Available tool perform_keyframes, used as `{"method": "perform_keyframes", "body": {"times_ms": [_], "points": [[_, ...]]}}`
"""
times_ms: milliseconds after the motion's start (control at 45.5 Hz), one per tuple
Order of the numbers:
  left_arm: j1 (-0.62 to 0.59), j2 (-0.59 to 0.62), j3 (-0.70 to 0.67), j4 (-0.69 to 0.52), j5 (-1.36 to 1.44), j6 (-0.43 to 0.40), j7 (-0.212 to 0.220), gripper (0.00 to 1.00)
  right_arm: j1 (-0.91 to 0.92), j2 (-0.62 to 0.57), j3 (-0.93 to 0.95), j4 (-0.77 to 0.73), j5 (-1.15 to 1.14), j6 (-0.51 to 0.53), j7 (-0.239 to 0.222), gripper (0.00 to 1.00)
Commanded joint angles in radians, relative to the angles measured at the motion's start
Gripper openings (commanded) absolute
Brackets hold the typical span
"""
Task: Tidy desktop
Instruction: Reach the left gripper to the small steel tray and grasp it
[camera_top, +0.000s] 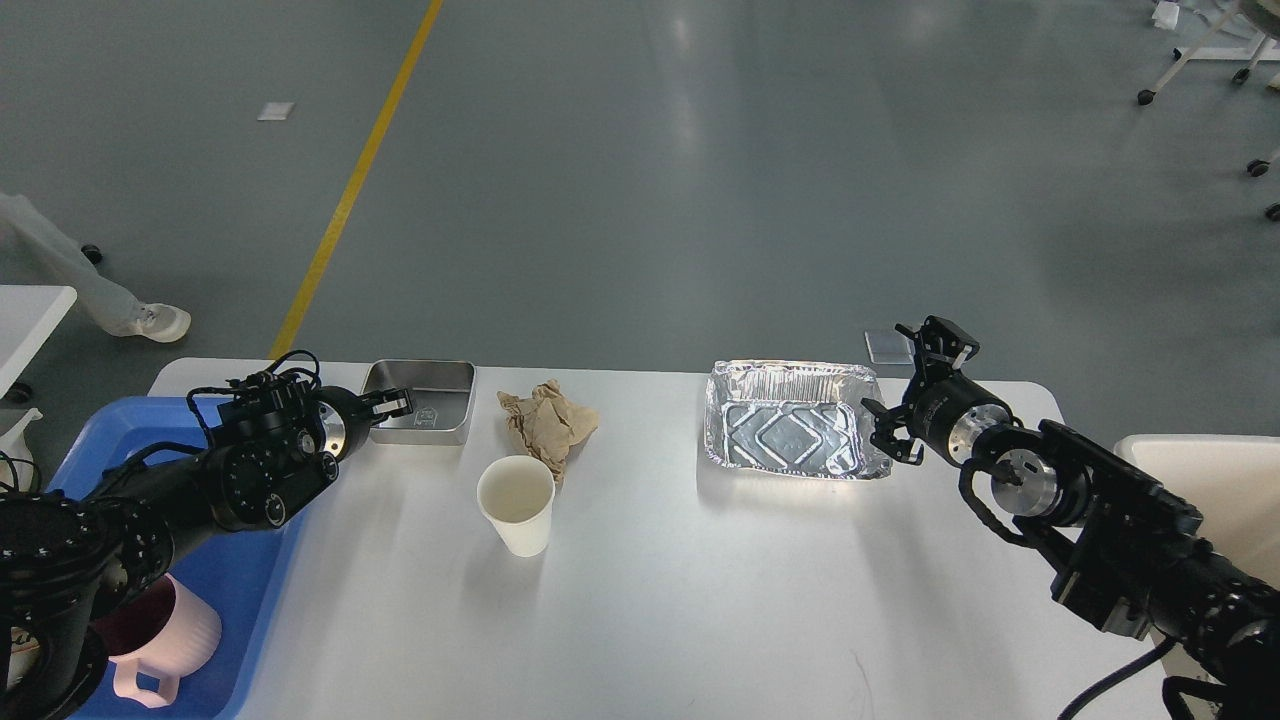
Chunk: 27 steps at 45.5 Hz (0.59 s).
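The white desktop (700, 600) holds a steel box (425, 398) at the back left, a crumpled brown paper (548, 422), a white paper cup (515, 503) and a foil tray (790, 432). My left gripper (395, 404) reaches over the steel box's left front rim; its fingers are too small and dark to tell apart. My right gripper (884, 432) is open at the foil tray's right rim, one finger past the desktop's back edge and one at the rim's middle. I cannot tell whether it touches the foil.
A blue tray (235, 575) sits over the desktop's left edge with a pink mug (160, 640) in it. A white bin (1215, 480) stands at the right. A smaller white table (30, 310) and a person's leg (70, 275) are at far left.
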Motion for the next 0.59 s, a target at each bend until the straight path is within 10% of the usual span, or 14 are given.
{"method": "perform_keyframes", "body": {"times_ms": [0,330,572], "points": [[-0.015,0.013,-0.061,0.000,-0.078,-0.063,0.002,0.66,0.002,-0.001,0.000,-0.001,0.000,0.000,-0.001,1.00],[-0.030,0.143,-0.228,-0.003,-0.283,-0.356,-0.004,0.69,0.004,0.000,0.000,-0.001,0.000,0.000,-0.001,1.00],[0.002,0.177,-0.363,-0.008,-0.311,-0.412,-0.004,0.70,0.005,0.002,0.000,-0.001,-0.002,-0.002,-0.001,1.00]]}}
